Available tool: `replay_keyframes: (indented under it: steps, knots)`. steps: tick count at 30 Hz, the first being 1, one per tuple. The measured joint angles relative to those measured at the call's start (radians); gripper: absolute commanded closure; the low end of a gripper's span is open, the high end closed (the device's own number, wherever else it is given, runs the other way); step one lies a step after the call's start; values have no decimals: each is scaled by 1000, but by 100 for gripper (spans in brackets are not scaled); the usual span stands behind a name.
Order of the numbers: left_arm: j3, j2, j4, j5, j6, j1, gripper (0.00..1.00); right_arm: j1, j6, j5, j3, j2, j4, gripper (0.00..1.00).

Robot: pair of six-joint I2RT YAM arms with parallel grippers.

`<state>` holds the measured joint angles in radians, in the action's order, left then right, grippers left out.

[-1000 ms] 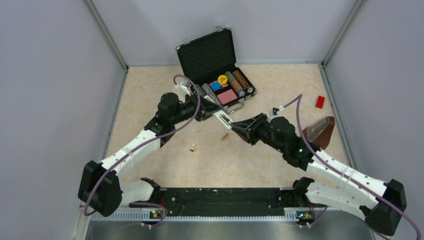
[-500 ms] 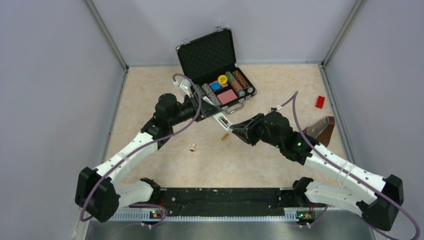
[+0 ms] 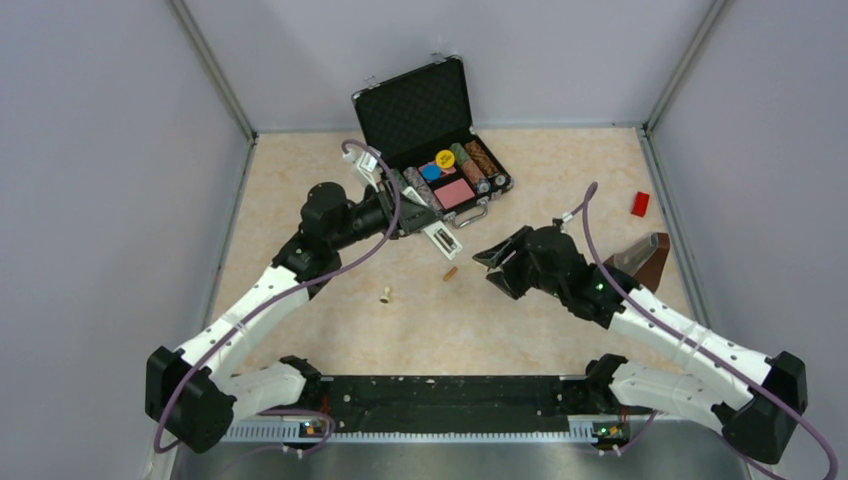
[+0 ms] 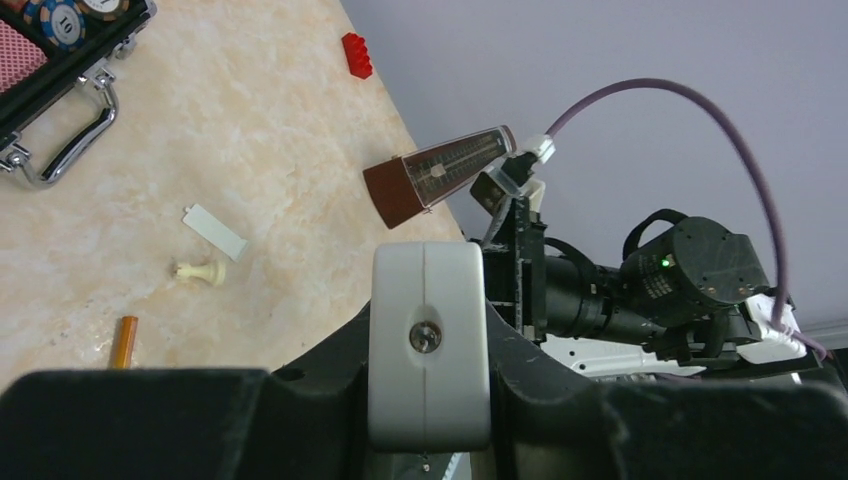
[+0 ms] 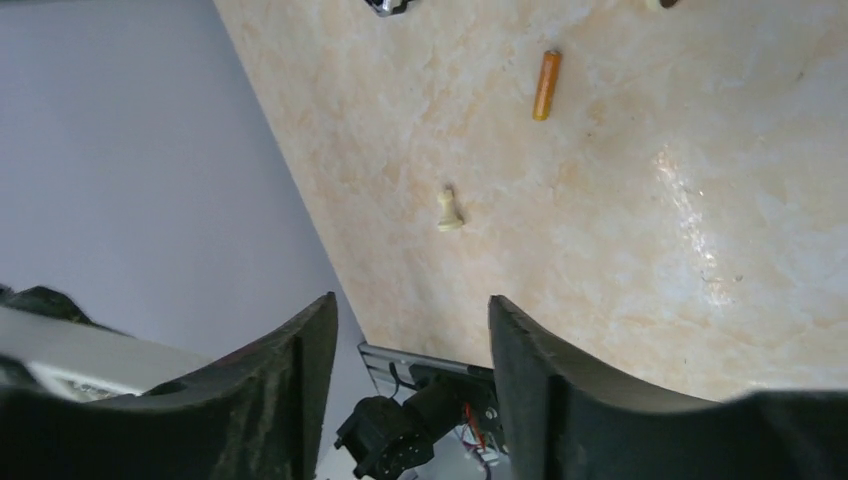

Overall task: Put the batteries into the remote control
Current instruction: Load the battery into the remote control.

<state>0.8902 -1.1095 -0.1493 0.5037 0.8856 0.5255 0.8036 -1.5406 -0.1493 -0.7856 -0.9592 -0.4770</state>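
Note:
My left gripper (image 3: 422, 228) is shut on the white remote control (image 3: 442, 241) and holds it above the table, its free end pointing toward the right arm. In the left wrist view the remote's end (image 4: 430, 300) sits clamped between the black fingers (image 4: 300, 400). The copper-orange battery (image 3: 451, 272) lies on the table below the remote; it also shows in the left wrist view (image 4: 123, 342) and the right wrist view (image 5: 546, 85). My right gripper (image 3: 497, 266) is open and empty, a short way right of the remote and the battery. The blackish battery is not visible.
An open black chip case (image 3: 440, 150) stands behind the left gripper. A cream pawn peg (image 3: 385, 294) lies near the middle. A brown metronome (image 3: 640, 262) and a red brick (image 3: 640, 203) are at the right. A small white strip (image 4: 214, 232) lies by another pawn (image 4: 197, 270).
My right gripper has drawn back from the remote's free end toward the right, and its jaws now stand apart. My left arm has raised the remote slightly.

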Motion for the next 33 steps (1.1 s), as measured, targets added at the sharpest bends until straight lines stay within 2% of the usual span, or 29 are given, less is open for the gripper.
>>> replay_keyframes:
  steps: [2,7,10,14,19,22,27,33]
  knots:
    - [0,0,13,0,-18,0,100,-1,58,-3,0,17,13,32]
    - [0,0,23,25,-61,0,100,-2,221,5,12,117,124,20]
    - [0,0,18,64,-77,0,100,-5,344,54,33,178,235,18]
    - [8,-1,7,157,-89,0,100,-20,577,233,0,142,339,19]
    - [61,-23,-8,291,-90,0,100,-21,845,444,-163,-19,304,24]
    - [84,-35,-14,348,-84,0,100,-21,948,529,-206,-56,277,29]
    - [86,-42,-14,402,-77,0,100,-21,1028,646,-230,-64,246,45]
    - [89,-48,-12,449,-72,0,100,-21,1052,763,-230,-86,243,54]
